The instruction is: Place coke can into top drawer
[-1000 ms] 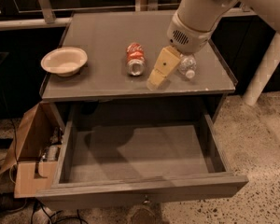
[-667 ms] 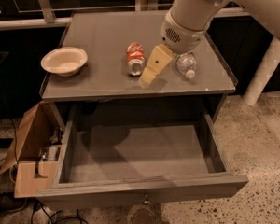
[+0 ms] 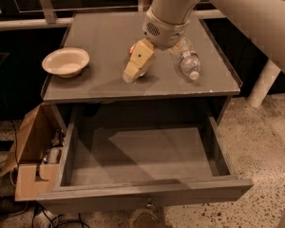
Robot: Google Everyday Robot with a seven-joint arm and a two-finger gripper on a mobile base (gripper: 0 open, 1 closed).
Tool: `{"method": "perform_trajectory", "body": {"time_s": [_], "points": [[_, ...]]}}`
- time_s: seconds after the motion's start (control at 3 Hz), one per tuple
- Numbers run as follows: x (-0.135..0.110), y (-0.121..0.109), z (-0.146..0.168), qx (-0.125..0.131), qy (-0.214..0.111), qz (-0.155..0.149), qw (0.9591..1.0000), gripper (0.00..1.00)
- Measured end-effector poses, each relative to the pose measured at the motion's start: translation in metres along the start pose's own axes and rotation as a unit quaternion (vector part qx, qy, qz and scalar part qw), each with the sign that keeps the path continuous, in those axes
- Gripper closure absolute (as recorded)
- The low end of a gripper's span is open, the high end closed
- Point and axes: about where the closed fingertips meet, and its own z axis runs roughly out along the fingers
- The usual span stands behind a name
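The coke can [image 3: 132, 49] lies on the cabinet top, almost wholly hidden behind my gripper; only a red sliver shows at its far left. My gripper [image 3: 134, 70], with tan fingers pointing down and to the left, sits right over the can on the cabinet top. The top drawer [image 3: 147, 192] is pulled fully open below the cabinet top, and its flat dark bottom is bare.
A clear plastic water bottle [image 3: 188, 57] lies just right of the gripper. A white bowl [image 3: 65, 61] stands at the left of the cabinet top [image 3: 104, 87]. A brown cardboard box [image 3: 32, 148] sits on the floor left of the drawer. A white post [image 3: 262, 83] stands at right.
My gripper has moved left from beside the bottle to over the coke can, which was in plain view before and is now mostly covered.
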Motion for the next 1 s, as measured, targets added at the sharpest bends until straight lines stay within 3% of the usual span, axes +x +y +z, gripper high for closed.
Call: {"method": "perform_trajectory", "body": {"time_s": [0.67,1.0], "points": [[-0.016,0.004,0.001,-0.016,-0.017,0.013,0.9996,0.00],[-0.045,0.001,0.007,-0.028,-0.022,0.039,0.9986,0.00]]}}
